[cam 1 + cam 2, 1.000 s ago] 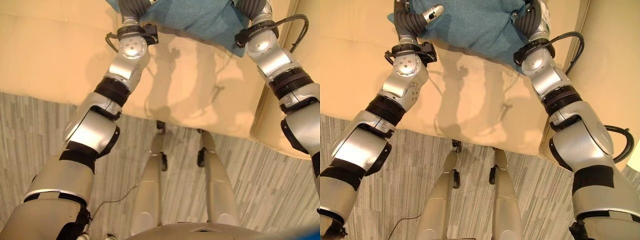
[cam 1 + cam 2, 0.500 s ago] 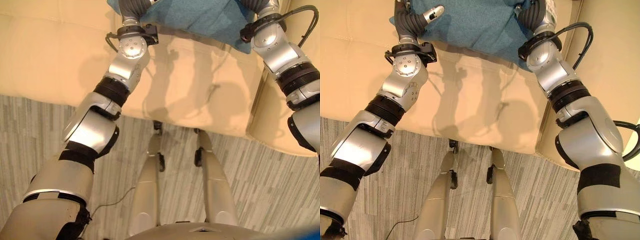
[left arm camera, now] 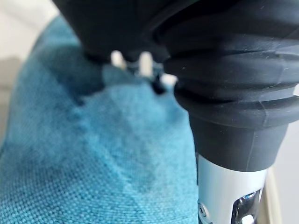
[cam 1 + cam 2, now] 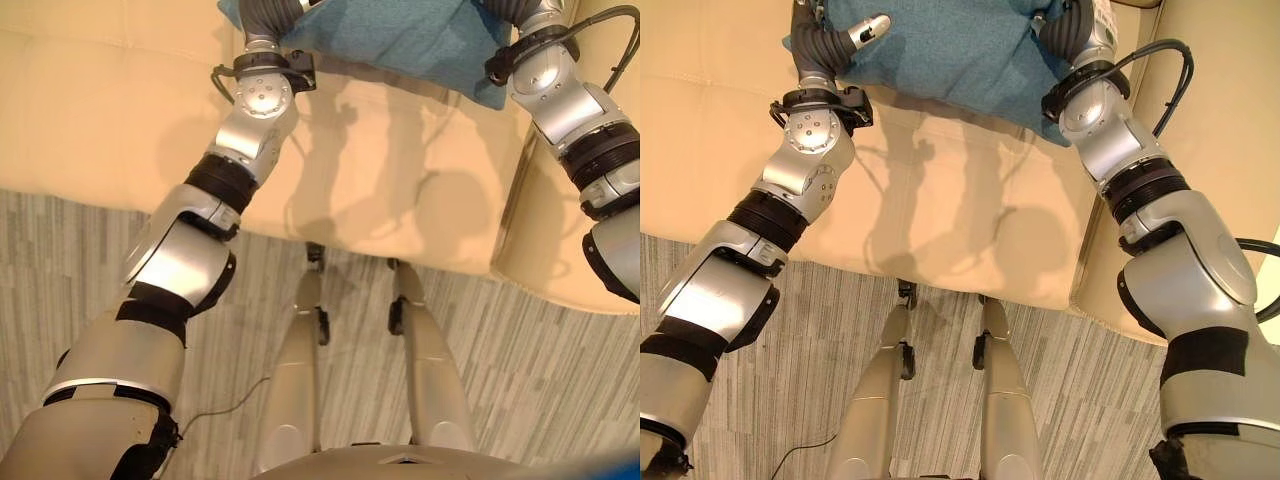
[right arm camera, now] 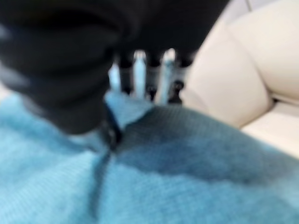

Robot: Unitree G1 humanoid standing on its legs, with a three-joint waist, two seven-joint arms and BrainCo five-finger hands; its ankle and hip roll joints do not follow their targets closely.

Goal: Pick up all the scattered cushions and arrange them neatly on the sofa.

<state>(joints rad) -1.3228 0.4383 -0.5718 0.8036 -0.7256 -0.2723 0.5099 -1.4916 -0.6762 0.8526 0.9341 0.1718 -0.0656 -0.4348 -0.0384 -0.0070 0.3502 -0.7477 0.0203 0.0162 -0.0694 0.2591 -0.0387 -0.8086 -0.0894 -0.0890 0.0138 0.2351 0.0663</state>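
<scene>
A teal cushion (image 4: 950,50) lies on the seat of the cream sofa (image 4: 970,210), spanning the space between the two hands and close to the sofa's armrest (image 4: 1225,120) on the robot's right. The left hand (image 4: 845,35) rests at the cushion's left end; in the right eye view its thumb lies on top of the fabric, and in the left wrist view the fingers (image 3: 145,64) reach over the cloth, though whether they are curled into it or straight cannot be told. The right hand (image 5: 145,74) sits at the cushion's right end, beside the armrest; its fingers extend over the edge of the fabric past the dark cover, and their state likewise cannot be told. The cushion touches both hands. Grey wood-grain floor (image 4: 80,270) runs in front of the sofa.
</scene>
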